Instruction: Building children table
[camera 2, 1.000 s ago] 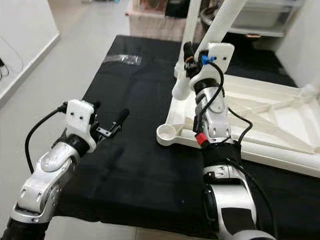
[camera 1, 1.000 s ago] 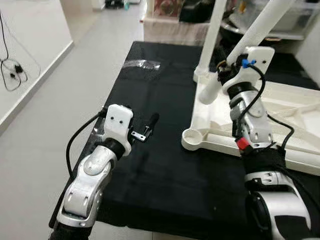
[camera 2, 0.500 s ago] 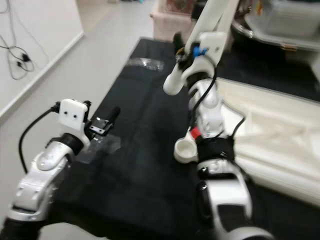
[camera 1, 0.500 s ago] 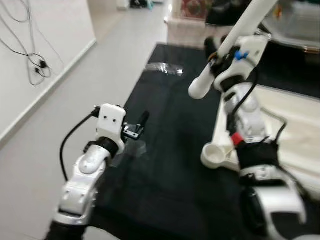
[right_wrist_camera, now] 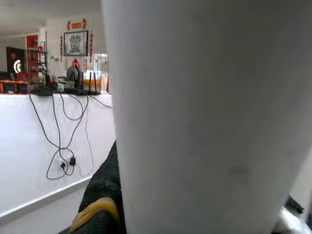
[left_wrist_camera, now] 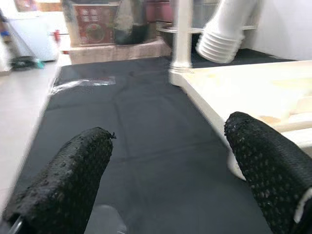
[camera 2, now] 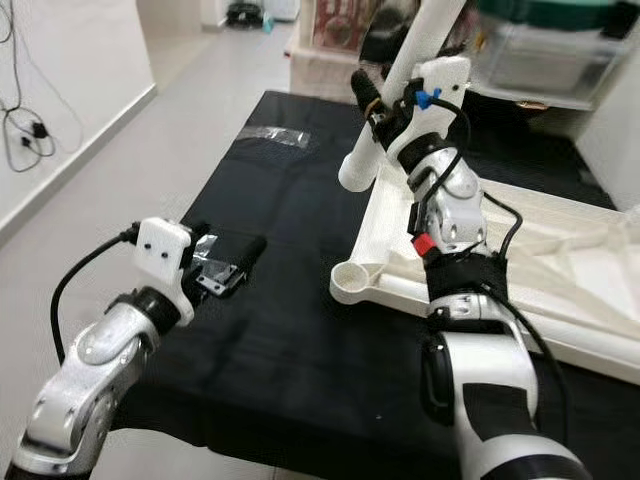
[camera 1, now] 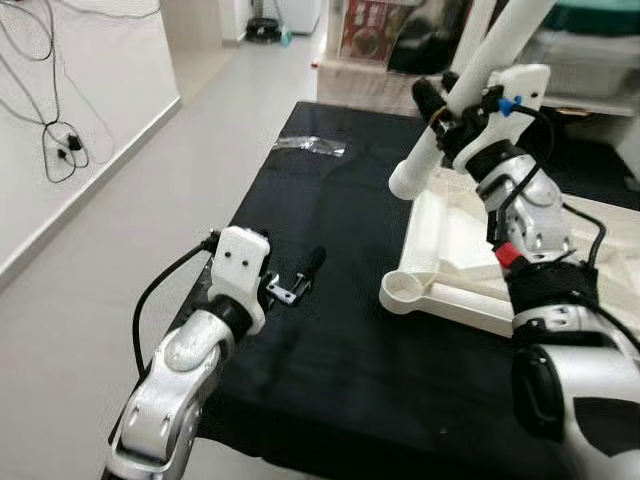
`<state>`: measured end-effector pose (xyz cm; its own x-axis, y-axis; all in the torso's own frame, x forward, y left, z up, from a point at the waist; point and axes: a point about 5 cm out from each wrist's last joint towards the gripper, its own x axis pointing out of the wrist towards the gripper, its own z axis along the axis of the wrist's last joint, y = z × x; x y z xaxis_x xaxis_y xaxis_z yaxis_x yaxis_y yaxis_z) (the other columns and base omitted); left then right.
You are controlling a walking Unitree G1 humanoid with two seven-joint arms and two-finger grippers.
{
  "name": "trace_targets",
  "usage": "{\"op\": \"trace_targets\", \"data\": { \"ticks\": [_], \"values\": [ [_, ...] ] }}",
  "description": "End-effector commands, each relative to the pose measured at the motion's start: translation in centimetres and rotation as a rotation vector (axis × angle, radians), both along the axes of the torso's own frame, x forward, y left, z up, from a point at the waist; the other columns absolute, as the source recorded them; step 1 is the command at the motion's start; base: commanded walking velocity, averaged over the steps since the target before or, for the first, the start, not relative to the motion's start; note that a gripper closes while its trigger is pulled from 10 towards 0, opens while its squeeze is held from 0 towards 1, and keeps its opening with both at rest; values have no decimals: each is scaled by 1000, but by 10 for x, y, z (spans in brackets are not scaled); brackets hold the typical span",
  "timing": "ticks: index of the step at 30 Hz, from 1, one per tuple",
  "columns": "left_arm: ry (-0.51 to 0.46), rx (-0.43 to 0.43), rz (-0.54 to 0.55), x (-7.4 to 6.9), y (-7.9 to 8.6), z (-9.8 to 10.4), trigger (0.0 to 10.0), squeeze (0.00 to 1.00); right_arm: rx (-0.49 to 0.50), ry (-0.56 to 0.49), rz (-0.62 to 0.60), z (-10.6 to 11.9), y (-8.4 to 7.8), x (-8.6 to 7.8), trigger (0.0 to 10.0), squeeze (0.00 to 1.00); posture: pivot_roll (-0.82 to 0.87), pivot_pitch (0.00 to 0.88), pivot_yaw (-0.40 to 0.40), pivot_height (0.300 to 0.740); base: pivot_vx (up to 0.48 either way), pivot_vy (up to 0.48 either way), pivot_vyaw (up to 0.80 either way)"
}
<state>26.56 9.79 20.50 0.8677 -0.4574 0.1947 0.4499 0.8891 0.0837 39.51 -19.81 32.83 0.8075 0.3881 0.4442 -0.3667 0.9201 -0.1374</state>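
A white plastic tabletop (camera 1: 450,235) lies upside down on the black-covered table (camera 1: 340,210). One white leg (left_wrist_camera: 183,34) stands upright in its far corner. My right gripper (camera 1: 445,105) is shut on a second white leg (camera 1: 470,90). It holds that leg tilted, with the ribbed lower end (left_wrist_camera: 222,39) in the air above the tabletop's left edge. A round empty socket (camera 1: 400,292) sits at the near left corner. My left gripper (camera 1: 297,278) hovers open over the cloth, left of the tabletop, with nothing between its fingers (left_wrist_camera: 63,180).
A strip of clear tape lies at the table's far left. Light floor (camera 1: 120,210) and a white wall with dangling cables (camera 1: 55,140) run along the left. Boxes and clutter (camera 1: 380,30) stand behind the table. The cloth's near edge is close to my left arm.
The camera has swung, so the whole scene shifted. My right gripper keeps hold of the leg, and its lower end now hangs nearer the tabletop's left edge. The left gripper stays open over the cloth.
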Motion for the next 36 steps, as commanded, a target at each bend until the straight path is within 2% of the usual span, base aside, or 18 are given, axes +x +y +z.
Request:
{"op": "trace_targets", "data": {
  "ticks": [1, 6, 10, 11, 13, 14, 16, 17, 19, 21, 24, 32, 36],
  "values": [
    [30, 6, -73, -13, -11, -5, 10000, 0, -18, 37, 45, 4, -11, 0, 10000, 0, 111, 190, -52, 740, 0, 0, -800],
    [54, 0, -104, -25, -18, -9, 10000, 0, -56, 67, 110, 5, -13, 0, 10000, 0, 112, 216, -50, 740, 0, 0, -787],
    [92, -16, -118, -38, -21, -14, 10000, 0, -48, 83, 280, 8, -9, -2, 10000, 0, 109, 243, -44, 740, 0, 0, -194],
    [92, -16, -118, -38, -21, -14, 10000, 0, -48, 83, 280, 8, -9, -2, 10000, 0, 109, 243, -44, 740, 0, 0, 0],
    [106, -23, -109, -41, -20, -14, 10000, 0, -72, 105, 411, 8, -2, -4, 10000, 0, 115, 261, -45, 740, 0, 0, 0],
    [106, -23, -109, -41, -20, -14, 10000, 0, -72, 105, 411, 8, -2, -4, 10000, 0, 115, 261, -45, 740, 0, 0, 0],
    [115, -29, -106, -43, -19, -14, 10000, 0, -106, 133, 571, 4, 6, -9, 10000, 0, 115, 270, -50, 740, 0, 0, 0],
    [115, -29, -106, -43, -19, -14, 10000, 0, -106, 133, 571, 4, 6, -9, 10000, 0, 115, 270, -50, 740, 0, 0, 0],
    [123, -29, -107, -47, -17, -14, 10000, 0, -187, 150, 737, -3, 13, -16, 10000, 0, 121, 283, -54, 740, 0, 0, 0],
    [123, -29, -107, -47, -17, -14, 10000, 0, -187, 150, 737, -3, 13, -16, 10000, 0, 121, 283, -54, 740, 0, 0, 0],
    [129, -28, -104, -50, -15, -14, 10000, 0, -235, 145, 821, -4, 17, -19, 10000, 0, 124, 289, -55, 740, 0, 0, 0],
    [148, -45, -122, -58, -20, -13, 10000, 0, -282, 99, 974, -4, 27, -25, 10000, 0, 125, 276, -55, 740, 0, 0, 0],
    [150, -51, -125, -59, -21, -13, 10000, 0, -289, 93, 993, -4, 28, -25, 10000, 0, 125, 276, -55, 740, 0, 0, 0]
  ]
}}
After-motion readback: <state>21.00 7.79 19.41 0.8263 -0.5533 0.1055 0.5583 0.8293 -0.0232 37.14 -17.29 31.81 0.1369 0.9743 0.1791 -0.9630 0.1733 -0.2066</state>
